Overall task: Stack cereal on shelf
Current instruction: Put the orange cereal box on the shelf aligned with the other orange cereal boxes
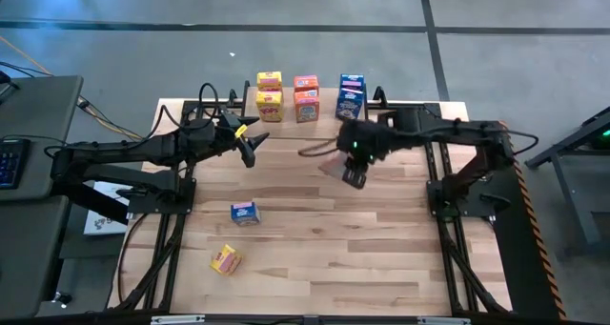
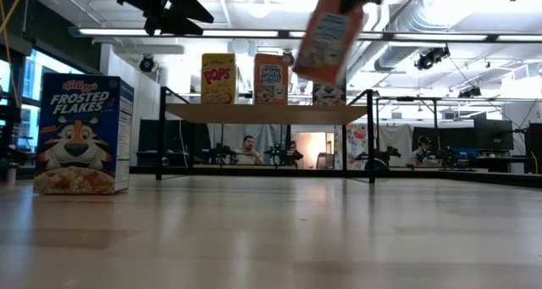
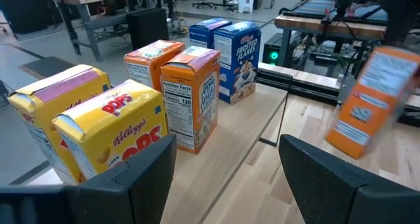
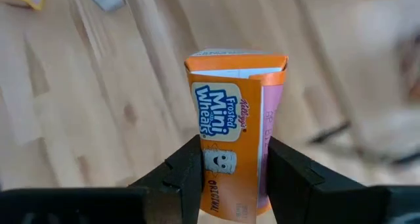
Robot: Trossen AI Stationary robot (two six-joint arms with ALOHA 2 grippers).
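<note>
Right wrist view: my right gripper (image 4: 233, 175) clamps an orange cereal box (image 4: 235, 129) above bare tabletop (image 4: 98, 106); my left gripper (image 1: 250, 146) waits open before the shelf (image 1: 324, 104).

On the shelf (image 3: 262, 119) two yellow Pops boxes (image 3: 98, 129) stand nearest the left gripper (image 3: 226, 165), whose fingers are spread; two orange boxes (image 3: 187, 92) stand beyond them, two blue boxes (image 3: 230, 53) farthest, another orange box (image 3: 367, 102) held in the right gripper off the shelf's side
</note>
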